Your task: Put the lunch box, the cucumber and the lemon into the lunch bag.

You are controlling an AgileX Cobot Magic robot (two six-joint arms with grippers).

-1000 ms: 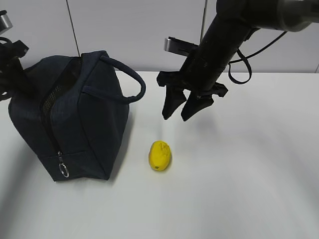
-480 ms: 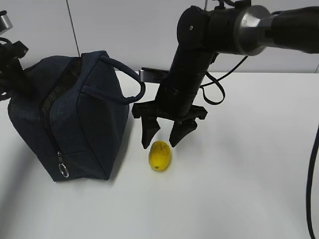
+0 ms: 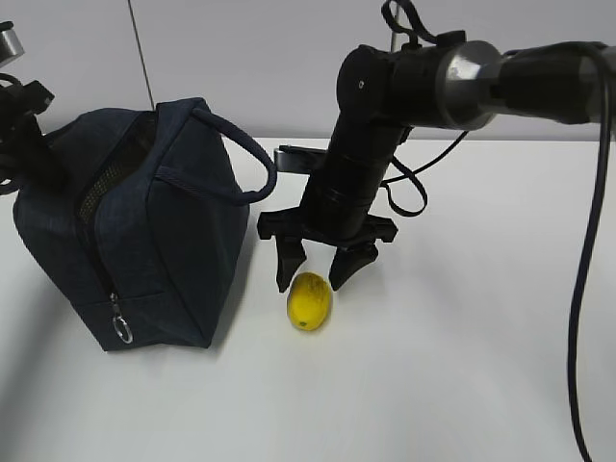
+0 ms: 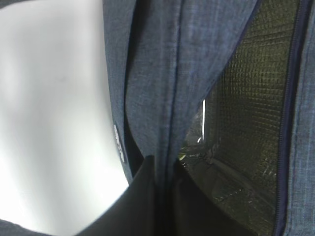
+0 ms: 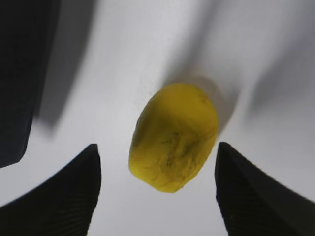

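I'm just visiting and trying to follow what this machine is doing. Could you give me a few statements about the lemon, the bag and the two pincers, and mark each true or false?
1. The lemon lies on the white table. True.
2. The right pincer is clamped on the lemon. False: its fingers stand open on either side of it, not touching.
3. The lunch bag is zipped shut. False: its top gapes open, showing a silvery lining.
4. The left pincer is shut on the bag's fabric edge. True.
5. The lemon sits inside the bag. False: it lies beside the bag, apart from it.
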